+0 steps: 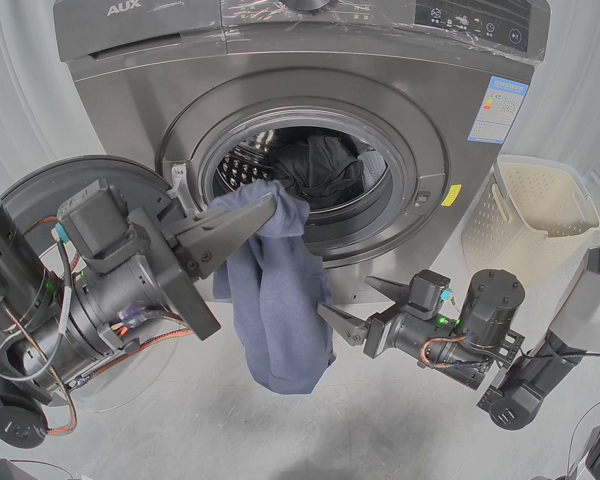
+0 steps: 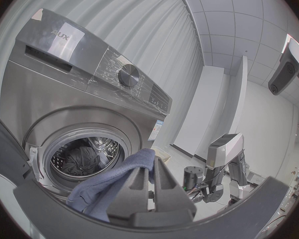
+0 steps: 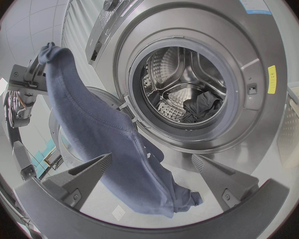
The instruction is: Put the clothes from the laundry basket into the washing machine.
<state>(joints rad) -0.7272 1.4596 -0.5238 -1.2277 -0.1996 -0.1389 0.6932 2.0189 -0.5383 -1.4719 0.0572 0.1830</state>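
Head view: the left gripper (image 1: 268, 205) is clamped shut on the gathered top of the blue garment (image 1: 283, 301), at about 8 o'clock on the rim of the washing machine (image 1: 300, 68) mouth. The garment hangs with its long axis vertical and its free end pointing at the floor, in front of the machine's lower panel. The right gripper (image 1: 345, 295), at 5 o'clock from the mouth, has its jaws spread wide and empty, its lower tip just beside the cloth's edge. A black garment (image 1: 320, 168) lies in the drum. The laundry basket (image 1: 533, 215) stands at 3 o'clock from the machine.

Left wrist view: the left gripper's (image 2: 152, 171) fingers are pressed together with blue cloth (image 2: 103, 186) pinched between them.

Right wrist view: the right gripper's (image 3: 149, 160) jaws gape, nothing gripped, and the blue garment (image 3: 99, 123) hangs down between them.
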